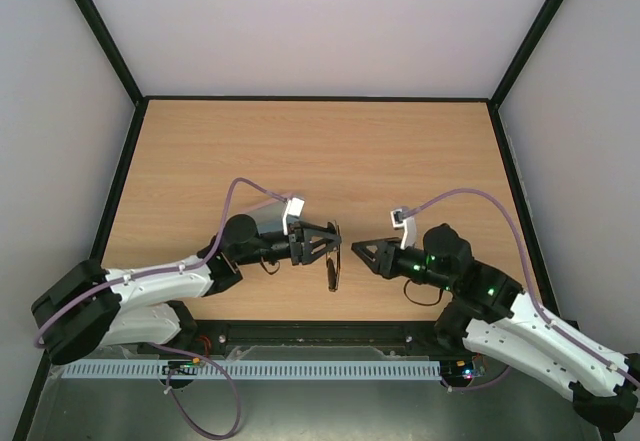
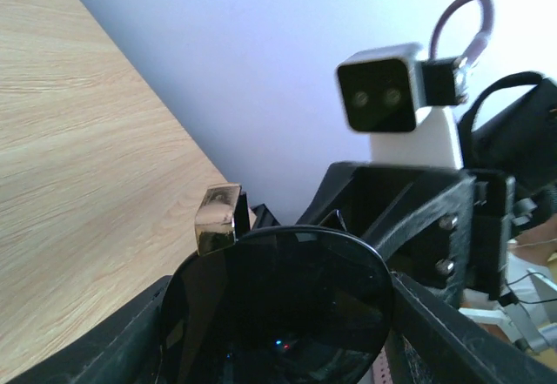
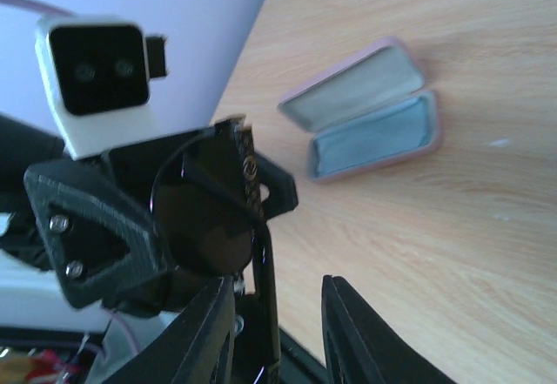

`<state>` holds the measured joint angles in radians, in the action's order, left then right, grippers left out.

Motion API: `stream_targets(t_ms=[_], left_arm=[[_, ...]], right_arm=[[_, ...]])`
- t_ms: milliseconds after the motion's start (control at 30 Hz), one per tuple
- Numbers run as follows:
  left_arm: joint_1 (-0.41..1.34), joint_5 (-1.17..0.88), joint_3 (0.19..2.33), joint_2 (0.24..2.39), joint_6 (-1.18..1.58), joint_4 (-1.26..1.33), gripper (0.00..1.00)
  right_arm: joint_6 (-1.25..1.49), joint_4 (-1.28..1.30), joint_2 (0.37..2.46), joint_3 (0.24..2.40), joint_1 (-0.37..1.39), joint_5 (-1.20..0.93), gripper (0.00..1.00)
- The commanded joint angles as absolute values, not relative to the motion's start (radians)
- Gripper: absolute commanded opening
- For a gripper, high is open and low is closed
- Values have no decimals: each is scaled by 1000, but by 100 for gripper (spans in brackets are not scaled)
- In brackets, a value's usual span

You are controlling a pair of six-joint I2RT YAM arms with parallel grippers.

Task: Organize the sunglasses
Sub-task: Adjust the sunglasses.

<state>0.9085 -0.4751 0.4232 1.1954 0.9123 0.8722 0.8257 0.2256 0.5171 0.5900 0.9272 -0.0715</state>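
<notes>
The sunglasses are black with dark oval lenses and are held off the table near the front middle. My left gripper is shut on them. In the left wrist view one lens fills the space between its fingers, with a gold hinge piece above it. My right gripper is open just right of the glasses. In the right wrist view the frame and a folded temple arm stand between its spread fingers, nearer the left finger; contact is not clear.
The pink case lies open on the wood table beyond the left gripper, one half grey inside and the other light blue. In the top view it is mostly hidden behind the left wrist. Black rails edge the table.
</notes>
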Motion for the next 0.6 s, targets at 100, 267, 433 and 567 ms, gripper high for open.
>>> stream_targets(t_ms=[100, 267, 433, 567], left_arm=[[900, -536, 408, 1144, 959, 989, 62], [899, -546, 411, 1134, 978, 994, 62], [899, -547, 408, 1138, 981, 1002, 62], [899, -548, 410, 1138, 987, 1010, 62]], right_arm=[[816, 57, 498, 497, 925, -346, 29], [822, -10, 489, 483, 925, -416, 28], [834, -57, 509, 474, 925, -444, 27], [832, -64, 535, 474, 926, -446, 25]])
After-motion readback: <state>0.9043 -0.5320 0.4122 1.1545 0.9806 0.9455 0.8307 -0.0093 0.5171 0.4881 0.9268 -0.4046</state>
